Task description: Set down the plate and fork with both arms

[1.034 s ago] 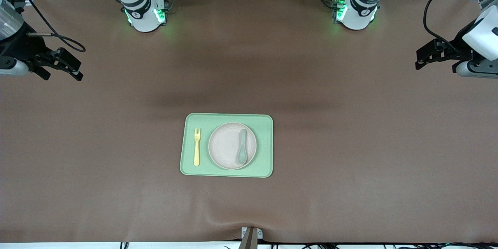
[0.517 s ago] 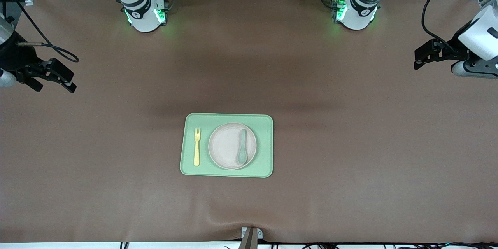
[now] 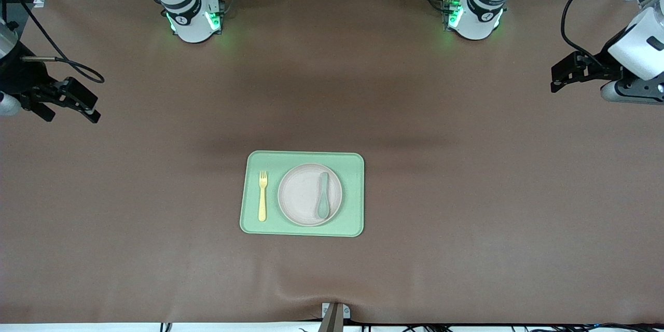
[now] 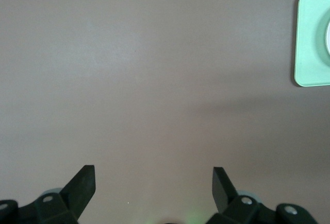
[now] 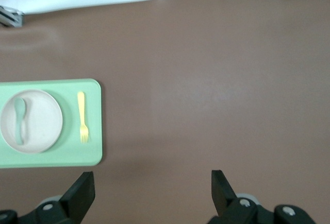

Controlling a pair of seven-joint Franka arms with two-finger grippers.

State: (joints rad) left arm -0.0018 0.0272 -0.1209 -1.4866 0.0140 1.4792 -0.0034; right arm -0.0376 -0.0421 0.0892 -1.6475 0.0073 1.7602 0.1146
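The round off-white plate lies on a pale green tray at the table's middle. A grey-green spoon rests on the plate. The pale yellow fork lies on the tray beside the plate, toward the right arm's end. My right gripper hangs open and empty over the bare table at its arm's end. My left gripper hangs open and empty at the left arm's end. The right wrist view shows the plate and fork well away from the open right gripper. The left gripper faces bare table.
Brown table covering surrounds the tray on all sides. A corner of the tray shows in the left wrist view. Both arm bases stand along the table edge farthest from the front camera. A small bracket sits at the nearest edge.
The right gripper has drawn a little farther out toward its end of the table. The left gripper has shifted slightly. Tray, plate, fork and spoon have not moved.
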